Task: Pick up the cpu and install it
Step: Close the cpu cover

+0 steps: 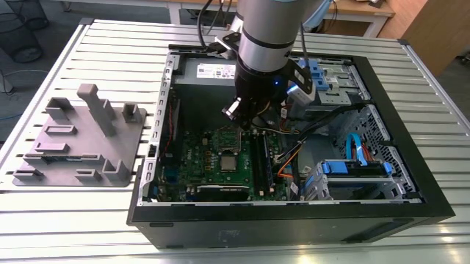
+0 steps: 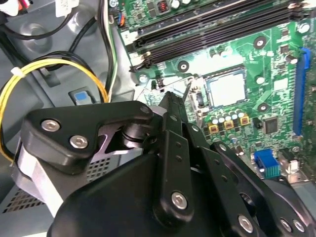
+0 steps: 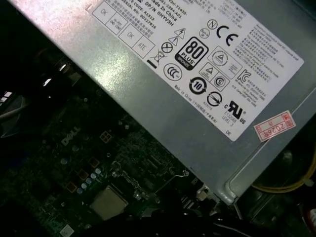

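Black linkage gripper hangs over the green motherboard, close above the board and apart from it. The pincer is fully shut and has hold of nothing. The cpu, a flat square chip with a dull silver-grey top, lies flat in the square socket roughly mid-motherboard, just beside the gripper's tip and clear of it, so I judge it isn't being held. It looks level and square to the socket edges in both wrist views. The socket's metal retention piece beside the chip is not clamped down. Long black memory slots run on the motherboard alongside the socket and one holds a memory module. A yellow cable loop lies just off the motherboard's edge. The grey metal power supply box, covered in labels, sits past the same edge. The black open computer case surrounds the motherboard. Outside it, on the exterior view's left of the motherboard, a grey fixture tray with upright blocks rests on the slatted metal table. My read: pick and placement look done; only locking the chip in is still to do.
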Controlling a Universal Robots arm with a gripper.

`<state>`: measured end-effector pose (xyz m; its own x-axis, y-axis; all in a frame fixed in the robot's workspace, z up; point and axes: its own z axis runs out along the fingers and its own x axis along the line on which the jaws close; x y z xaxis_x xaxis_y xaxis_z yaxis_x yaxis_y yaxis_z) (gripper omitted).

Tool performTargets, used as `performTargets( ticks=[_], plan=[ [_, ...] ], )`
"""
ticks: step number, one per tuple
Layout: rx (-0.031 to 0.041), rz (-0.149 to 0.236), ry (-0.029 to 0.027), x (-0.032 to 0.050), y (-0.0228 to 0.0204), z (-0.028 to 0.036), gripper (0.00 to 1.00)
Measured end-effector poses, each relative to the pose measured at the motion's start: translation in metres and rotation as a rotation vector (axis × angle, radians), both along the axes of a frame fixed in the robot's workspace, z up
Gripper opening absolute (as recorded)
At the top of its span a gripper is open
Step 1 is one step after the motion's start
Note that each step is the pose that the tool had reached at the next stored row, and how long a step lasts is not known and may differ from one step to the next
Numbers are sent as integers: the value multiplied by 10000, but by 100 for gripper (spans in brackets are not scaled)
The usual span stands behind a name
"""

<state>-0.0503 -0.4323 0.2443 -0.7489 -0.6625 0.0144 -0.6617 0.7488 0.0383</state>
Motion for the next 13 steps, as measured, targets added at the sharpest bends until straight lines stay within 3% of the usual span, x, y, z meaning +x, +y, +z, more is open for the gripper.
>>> performTargets(
  ticks=[13],
  plan=[
    [0,37,0,0,-212,13,11]
  ],
)
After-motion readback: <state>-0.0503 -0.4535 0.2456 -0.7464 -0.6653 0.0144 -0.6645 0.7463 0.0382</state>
